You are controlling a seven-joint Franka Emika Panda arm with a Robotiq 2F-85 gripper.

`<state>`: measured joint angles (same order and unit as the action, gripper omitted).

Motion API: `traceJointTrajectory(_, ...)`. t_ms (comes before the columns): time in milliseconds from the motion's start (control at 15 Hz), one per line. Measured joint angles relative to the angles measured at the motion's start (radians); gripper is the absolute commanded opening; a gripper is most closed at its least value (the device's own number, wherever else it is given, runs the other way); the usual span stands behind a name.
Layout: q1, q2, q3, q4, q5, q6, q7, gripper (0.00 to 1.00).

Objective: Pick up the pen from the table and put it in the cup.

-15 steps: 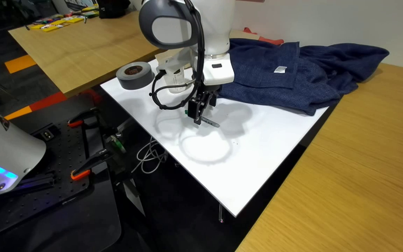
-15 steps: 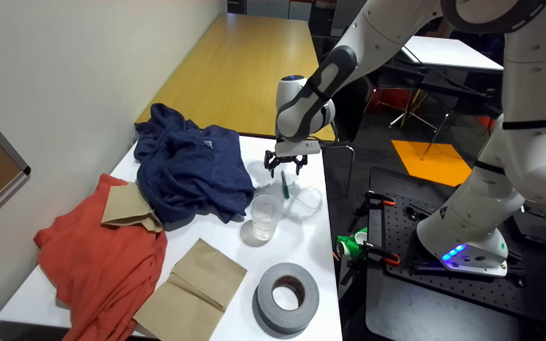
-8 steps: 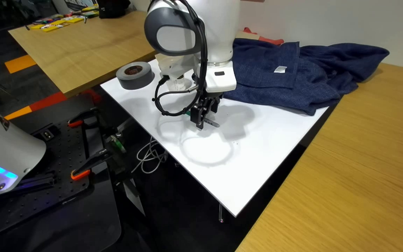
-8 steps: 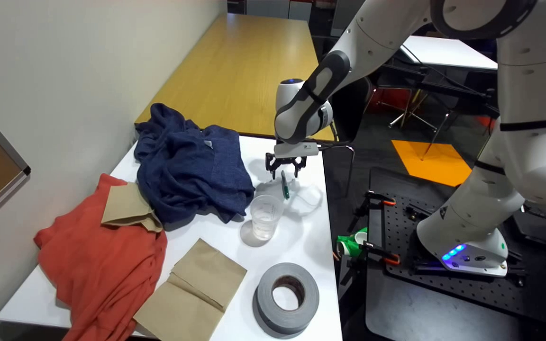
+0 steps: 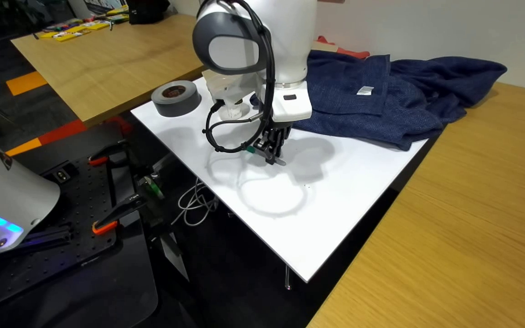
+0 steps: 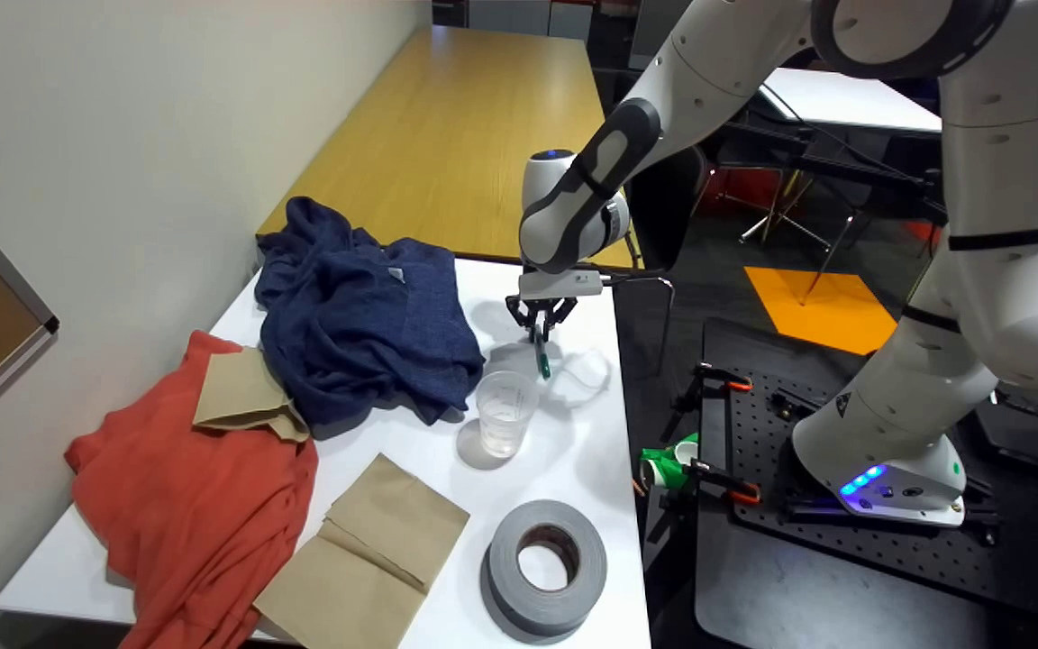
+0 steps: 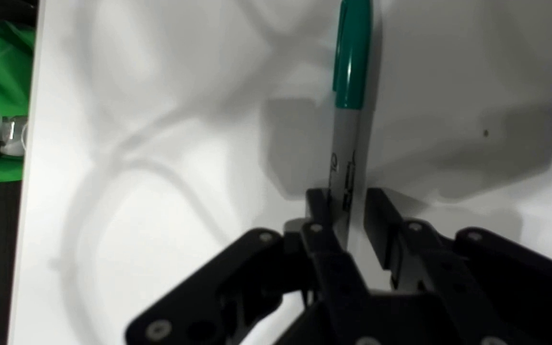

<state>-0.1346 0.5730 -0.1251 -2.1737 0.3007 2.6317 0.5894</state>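
The pen [image 7: 348,129], with a green cap and a pale grey barrel, lies on the white table [image 5: 335,200]. My gripper [image 7: 347,199] straddles its barrel, the jaws drawn close together. In the wrist view the barrel is against or very near the left finger [image 7: 318,206], while a narrow gap shows between it and the right finger [image 7: 381,225]. The green cap [image 6: 544,368] sticks out toward the cup in an exterior view. The translucent cup [image 6: 505,415] stands upright a short way from the pen; the arm partly hides it in an exterior view.
A grey tape roll [image 6: 548,568] lies beyond the cup. Brown paper [image 6: 375,550], a red cloth [image 6: 204,505] and a dark blue cloth [image 6: 366,324] cover the wall side. Wooden tables [image 5: 463,218] adjoin the white one.
The gripper has come down slightly and its fingers have drawn in from wide apart to close around the pen's barrel. The cup has not moved.
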Motion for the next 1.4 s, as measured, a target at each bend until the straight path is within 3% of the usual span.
traceJointTrajectory(400,0.025,-0.02,-0.011,-0.008,0.0,0.0,0.007,0.03)
traceJointTrajectory(733,0.155,-0.188,-0.087,-0.114,-0.07,0.005,0.126,0.03)
traceJointTrajectory(933,0.248,-0.335,-0.145,-0.208,-0.255,0.013,0.314,0.03)
traceJointTrajectory(1200,0.365,-0.513,-0.216,-0.3,-0.623,0.011,0.647,0.03)
traceJointTrajectory(1267,0.382,-0.552,-0.219,-0.313,-0.717,0.005,0.728,0.03)
traceJointTrajectory(1400,0.344,-0.627,-0.141,-0.332,-0.871,-0.029,0.865,0.03)
